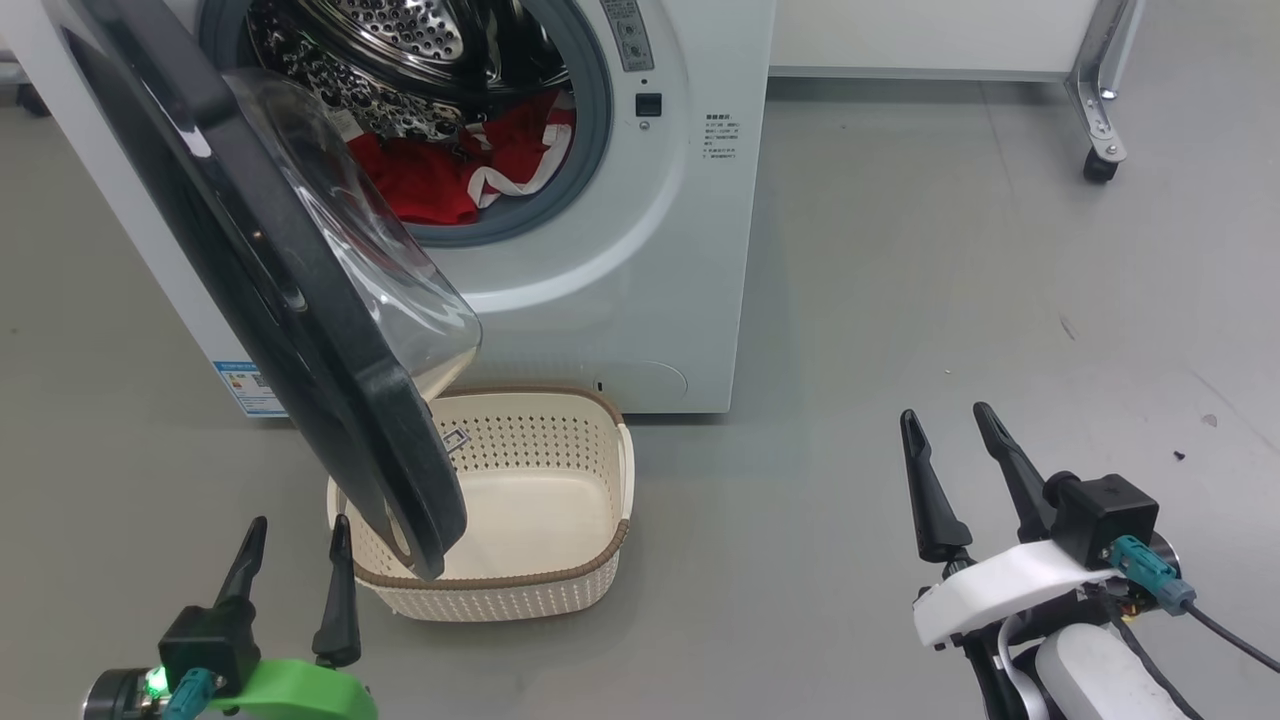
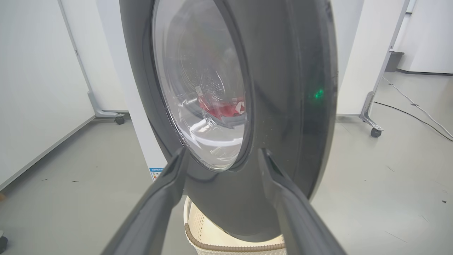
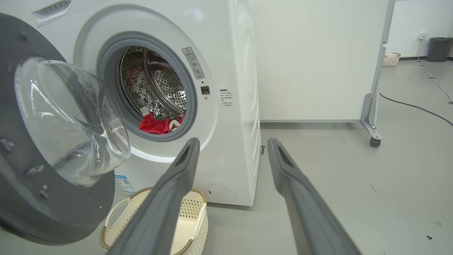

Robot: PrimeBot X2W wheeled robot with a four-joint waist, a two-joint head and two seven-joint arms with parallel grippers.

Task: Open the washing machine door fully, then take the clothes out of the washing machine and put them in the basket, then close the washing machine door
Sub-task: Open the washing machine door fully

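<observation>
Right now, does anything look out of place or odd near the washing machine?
Nothing looks spilled or damaged. One thing stands out: the lower rim of the open washing machine door seems to hang over the left part of the basket, covering some of its mouth. The clothes lie inside the washing machine.

Laid with smooth grey flooring, evenly lit, scattered with a few dark specks. Bounded by white partition panels on angled metal legs with black castors. Crossed on the right by a thin black cable. Closed off far behind by a white wall, with a dark bin beside it.
</observation>
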